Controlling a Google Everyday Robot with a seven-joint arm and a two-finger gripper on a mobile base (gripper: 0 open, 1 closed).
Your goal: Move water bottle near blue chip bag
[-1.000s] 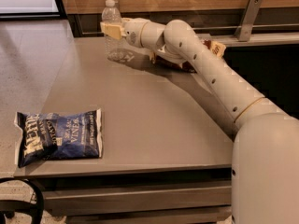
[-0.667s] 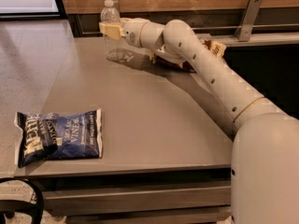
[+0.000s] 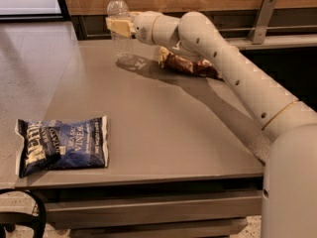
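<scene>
One water bottle (image 3: 117,6) clamped upright by closed pincer (image 3: 117,26) at tabletop (image 3: 163,128) 11 o'clock, blue chip bag (image 3: 62,145) laid at 8 o'clock

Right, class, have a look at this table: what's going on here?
The robot's arm reaches across the grey table to its far side, where the gripper is at the upper body of the water bottle, which is upright. The blue chip bag lies flat at the near left corner, well away from the bottle, so the move is not yet done. A brown bag lies beneath the arm.
</scene>
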